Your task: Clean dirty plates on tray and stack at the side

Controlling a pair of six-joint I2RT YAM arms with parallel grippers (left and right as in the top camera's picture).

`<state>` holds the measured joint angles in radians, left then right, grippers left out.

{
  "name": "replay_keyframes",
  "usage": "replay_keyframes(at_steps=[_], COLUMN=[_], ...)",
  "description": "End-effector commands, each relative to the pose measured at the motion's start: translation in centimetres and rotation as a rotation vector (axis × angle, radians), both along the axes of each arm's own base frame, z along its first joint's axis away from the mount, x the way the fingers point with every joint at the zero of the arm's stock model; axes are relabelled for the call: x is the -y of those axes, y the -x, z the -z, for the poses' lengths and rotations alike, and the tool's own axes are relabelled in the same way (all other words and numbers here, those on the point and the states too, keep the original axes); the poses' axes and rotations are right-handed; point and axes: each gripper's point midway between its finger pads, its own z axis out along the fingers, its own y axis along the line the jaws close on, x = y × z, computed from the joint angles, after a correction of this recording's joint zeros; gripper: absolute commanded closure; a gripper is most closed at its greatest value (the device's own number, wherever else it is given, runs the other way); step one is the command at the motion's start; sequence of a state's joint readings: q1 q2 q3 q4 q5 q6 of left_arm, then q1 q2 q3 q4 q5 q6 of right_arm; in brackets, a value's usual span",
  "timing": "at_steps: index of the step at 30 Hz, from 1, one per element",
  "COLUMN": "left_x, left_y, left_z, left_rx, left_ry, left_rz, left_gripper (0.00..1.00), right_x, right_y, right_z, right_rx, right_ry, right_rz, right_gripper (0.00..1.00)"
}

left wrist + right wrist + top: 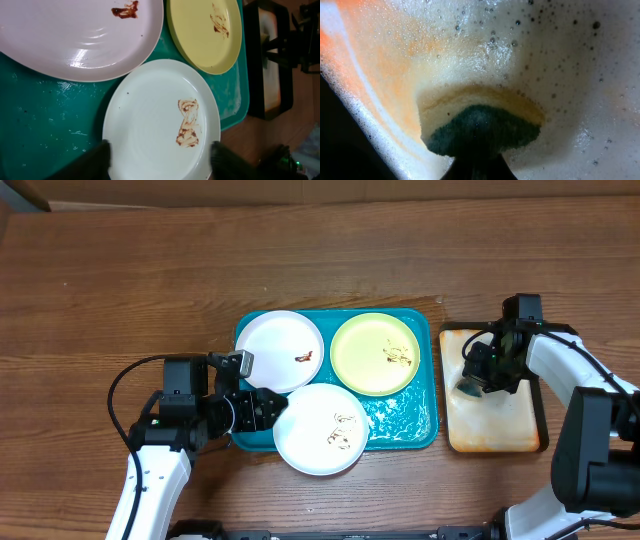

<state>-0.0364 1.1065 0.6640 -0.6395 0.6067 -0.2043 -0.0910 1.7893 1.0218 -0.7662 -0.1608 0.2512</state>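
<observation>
The teal tray (405, 420) holds three smeared plates. A white plate (279, 350) lies at the back left and a yellow-green plate (376, 353) at the back right. A second white plate (321, 429) lies in front and overhangs the tray's front edge. My left gripper (262, 410) is open at this front plate's left rim. In the left wrist view its fingers (161, 146) stand either side of the front plate (150, 115). My right gripper (470, 380) is shut on a yellow and green sponge (480, 120), pressed into foamy water.
A black-rimmed tray (495, 420) with orange-stained, soapy cream inside stands right of the teal tray. It also shows in the left wrist view (267, 75). Brown wooden table (120, 290) lies all round.
</observation>
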Motion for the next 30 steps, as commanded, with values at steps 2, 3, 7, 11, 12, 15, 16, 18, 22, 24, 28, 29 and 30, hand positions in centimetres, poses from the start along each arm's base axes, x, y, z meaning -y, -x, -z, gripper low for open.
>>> replay_keyframes(at_steps=[2, 3, 7, 11, 12, 15, 16, 18, 22, 24, 28, 29, 30], left_x=[0.1, 0.1, -0.9, -2.4, -2.3, -1.7, -1.3, -0.5, 2.3, 3.4, 5.4, 6.0, 6.5], left_y=[-0.6, -0.6, -1.2, -2.5, -3.0, -4.9, -5.7, -7.3, -10.5, -11.5, -12.9, -13.1, -13.2], left_z=[-0.7, -0.8, -0.6, -1.1, -1.5, -3.1, -3.6, -4.4, -4.5, -3.7, -1.5, -0.7, 0.0], left_rx=[0.017, 0.019, 0.024, 0.026, 0.028, 0.046, 0.055, 0.061, 0.037, 0.0, -0.085, -0.108, -0.131], left_ry=[0.015, 0.014, -0.047, -0.175, -0.198, -0.267, -0.295, -0.342, -0.391, -0.406, -0.424, -0.433, -0.441], left_rz=[-0.005, -0.004, -0.042, -0.092, -0.089, -0.05, -0.024, 0.021, 0.145, 0.192, 0.268, 0.296, 0.319], left_gripper=[0.32, 0.43, 0.48, 0.5, 0.44, 0.43, 0.44, 0.45, 0.5, 0.49, 0.39, 0.38, 0.39], right_x=[0.0, 0.0, 0.1, 0.2, 0.2, 0.4, 0.4, 0.5, 0.8, 0.9, 1.1, 1.1, 1.1], right_y=[1.5, 1.3, 0.2, -0.6, -0.8, -1.1, -1.2, -1.2, -0.7, -0.5, -0.2, -0.2, -0.2], right_z=[0.4, 0.0, -2.2, -4.3, -4.8, -5.7, -6.0, -6.1, -6.0, -6.0, -6.0, -6.0, -6.0], right_rx=[-0.056, -0.05, -0.031, -0.021, -0.017, -0.014, -0.014, -0.016, -0.034, -0.043, -0.053, -0.053, -0.053], right_ry=[-0.001, 0.0, 0.002, 0.007, 0.009, 0.018, 0.019, 0.023, 0.04, 0.051, 0.058, 0.058, 0.058], right_rz=[0.007, 0.007, 0.005, 0.0, -0.013, -0.021, -0.021, -0.021, -0.027, -0.035, -0.037, -0.037, -0.037], right_gripper=[0.96, 0.96, 0.96, 0.96, 0.96, 0.96, 0.96, 0.96, 0.96, 0.96, 0.96, 0.96, 0.96])
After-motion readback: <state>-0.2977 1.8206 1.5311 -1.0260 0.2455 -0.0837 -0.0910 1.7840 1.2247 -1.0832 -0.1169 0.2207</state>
